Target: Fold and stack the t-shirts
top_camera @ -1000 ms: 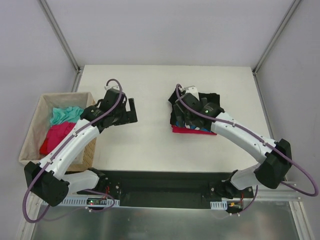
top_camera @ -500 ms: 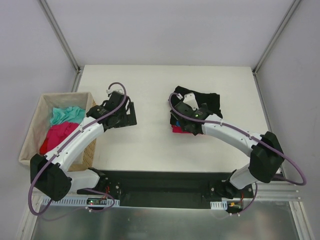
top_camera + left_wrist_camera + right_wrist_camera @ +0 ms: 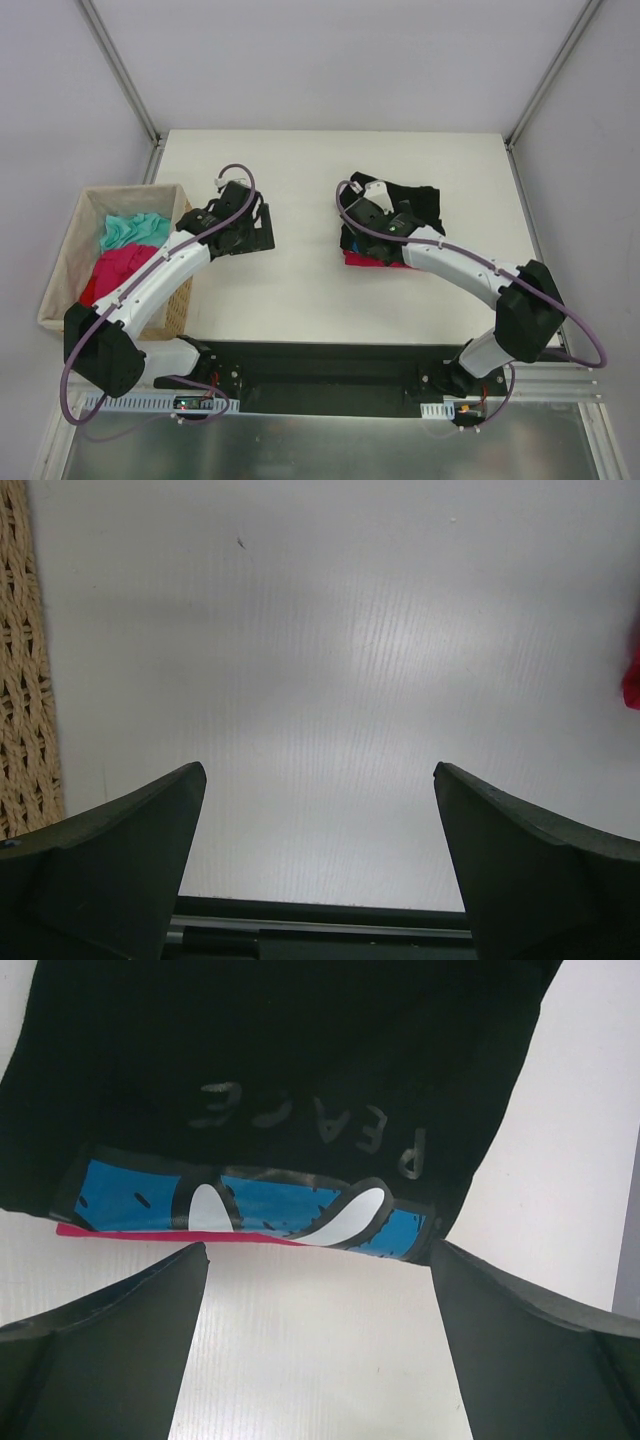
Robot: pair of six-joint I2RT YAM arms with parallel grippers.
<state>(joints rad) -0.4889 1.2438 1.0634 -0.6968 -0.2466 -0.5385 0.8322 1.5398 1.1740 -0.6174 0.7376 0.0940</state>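
Black t-shirt (image 3: 415,198) is stacked on red t-shirt (image 3: 370,261) right of centre; left gripper (image 3: 320,780) and right gripper (image 3: 318,1260) are spread, empty; basket (image 3: 62,268) at left is judged next.

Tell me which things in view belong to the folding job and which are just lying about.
Job in hand:
black t-shirt, folded, lying on top of the red t-shirt

Lying about:
woven basket at the left
teal cloth and pink cloth inside it; these may be more shirts, I cannot tell
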